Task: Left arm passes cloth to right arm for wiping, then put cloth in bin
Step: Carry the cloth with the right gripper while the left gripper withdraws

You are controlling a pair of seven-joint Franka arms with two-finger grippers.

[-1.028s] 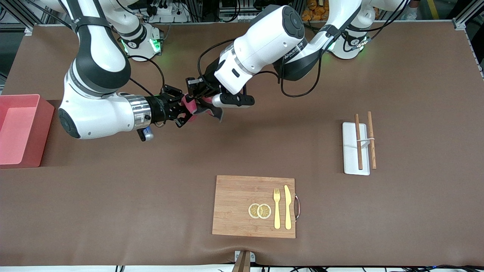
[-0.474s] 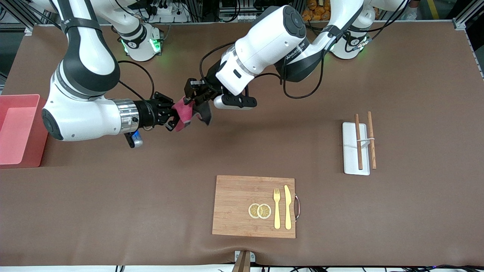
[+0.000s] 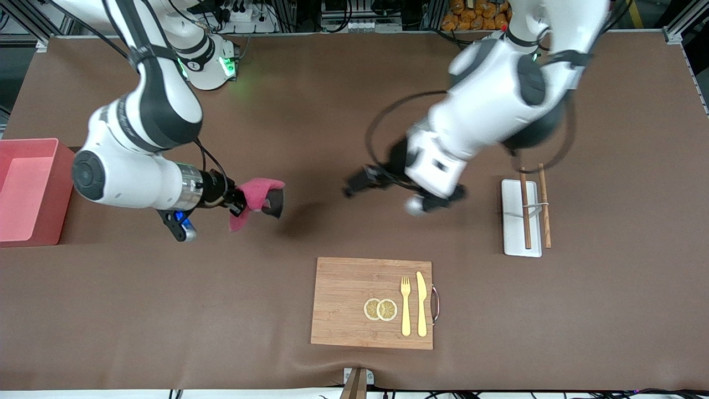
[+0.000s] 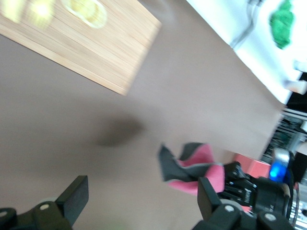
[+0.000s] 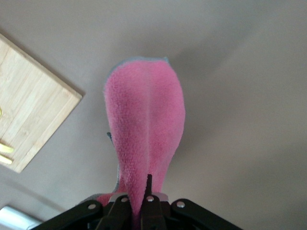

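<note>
The bin point(image 3: 30, 191) sat at the right arm's end of the table point(image 3: 166, 310). Beside it, the right claw point(image 3: 239, 202) was clenched on the cloth point(image 3: 259, 198), up over the table. The left claw point(image 3: 354, 185) hung released, holding nothing, well apart from the cloth.

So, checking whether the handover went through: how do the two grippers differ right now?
The right gripper is shut on the cloth; the left gripper is open and holds nothing. The right gripper hangs nearer the bin, the left nearer the white tray. Both hang above bare table.
</note>
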